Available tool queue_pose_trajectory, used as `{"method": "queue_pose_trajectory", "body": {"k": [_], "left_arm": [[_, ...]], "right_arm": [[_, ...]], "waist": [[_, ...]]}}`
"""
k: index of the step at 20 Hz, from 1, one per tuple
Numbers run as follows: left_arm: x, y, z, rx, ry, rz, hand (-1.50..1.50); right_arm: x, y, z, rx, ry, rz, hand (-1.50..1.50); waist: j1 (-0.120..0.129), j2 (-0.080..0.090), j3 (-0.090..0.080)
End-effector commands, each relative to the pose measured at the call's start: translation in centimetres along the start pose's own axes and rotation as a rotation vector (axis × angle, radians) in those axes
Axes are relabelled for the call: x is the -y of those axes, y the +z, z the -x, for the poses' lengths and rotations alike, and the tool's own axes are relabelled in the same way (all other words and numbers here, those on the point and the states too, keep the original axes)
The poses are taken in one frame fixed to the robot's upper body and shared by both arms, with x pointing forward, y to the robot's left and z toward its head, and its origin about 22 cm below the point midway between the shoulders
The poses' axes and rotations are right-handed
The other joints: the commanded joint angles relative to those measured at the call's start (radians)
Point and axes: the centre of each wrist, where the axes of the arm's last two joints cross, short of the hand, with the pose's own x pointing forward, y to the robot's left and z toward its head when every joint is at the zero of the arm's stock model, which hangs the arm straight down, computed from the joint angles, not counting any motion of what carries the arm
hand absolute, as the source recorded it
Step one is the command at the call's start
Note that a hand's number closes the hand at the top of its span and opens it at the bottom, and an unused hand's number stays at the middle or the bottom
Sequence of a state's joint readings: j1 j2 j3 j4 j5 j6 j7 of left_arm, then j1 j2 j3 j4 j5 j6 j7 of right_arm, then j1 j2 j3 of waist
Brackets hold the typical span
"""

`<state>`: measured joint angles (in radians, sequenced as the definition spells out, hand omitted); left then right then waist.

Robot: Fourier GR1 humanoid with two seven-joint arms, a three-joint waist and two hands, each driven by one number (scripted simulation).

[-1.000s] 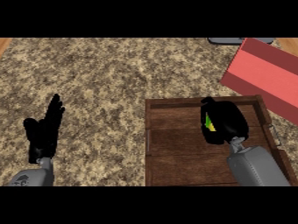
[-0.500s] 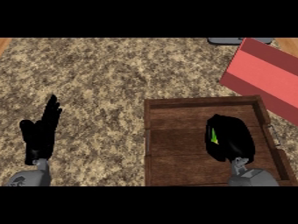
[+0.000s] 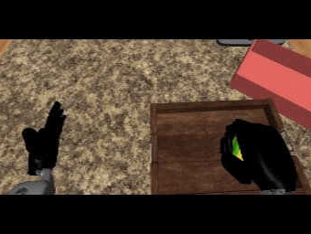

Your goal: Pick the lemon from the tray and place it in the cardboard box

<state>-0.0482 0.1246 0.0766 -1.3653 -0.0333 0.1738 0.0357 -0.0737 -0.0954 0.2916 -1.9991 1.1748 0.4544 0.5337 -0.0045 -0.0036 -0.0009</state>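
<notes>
Black robot hand (image 3: 43, 145) – grey forearm (image 3: 33, 187) below

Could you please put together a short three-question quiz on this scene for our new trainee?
1. True or false: the right hand is curled round the lemon over the wooden tray.
2. Where does the red box lie from the tray? A) upper right B) lower left C) inside it
3. Fill in: the left hand rests open, fingers ___.

Key: 1 true; 2 A; 3 up.
</notes>
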Motion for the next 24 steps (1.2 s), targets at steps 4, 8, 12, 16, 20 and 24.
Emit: {"method": "queue_pose_trajectory", "body": {"k": [4,8,12,16,20,24], "left_arm": [[0.5,-0.6,-0.7,0.013,-0.005,0.016,0.0],[1.1,-0.6,0.8,0.01,-0.009,-0.003,0.0],[-0.7,-1.6,-0.5,0.007,-0.012,-0.01,0.0],[0.5,0.1,0.8,0.003,-0.004,0.006,0.0],[0.8,-1.3,-0.1,-0.004,0.0,0.011,0.0],[1.4,-2.3,-1.0,0.007,-0.004,0.023,0.0]], "right_arm": [[7.8,4.2,-1.2,-0.007,-0.089,0.219,1.5],[11.6,4.4,0.5,-0.039,-0.112,0.272,1.5],[14.7,1.0,2.6,-0.103,-0.028,0.309,1.5],[14.8,0.7,5.0,-0.105,-0.048,0.385,1.5],[14.8,-2.8,7.6,-0.135,-0.085,0.403,1.5],[18.4,-6.4,10.1,-0.122,-0.162,0.415,1.5]], "waist": [[0.0,0.001,0.0],[0.001,0.003,0.0],[0.006,0.005,0.0],[0.007,0.003,0.001],[0.008,0.005,0.001],[0.013,0.007,0.001]]}}
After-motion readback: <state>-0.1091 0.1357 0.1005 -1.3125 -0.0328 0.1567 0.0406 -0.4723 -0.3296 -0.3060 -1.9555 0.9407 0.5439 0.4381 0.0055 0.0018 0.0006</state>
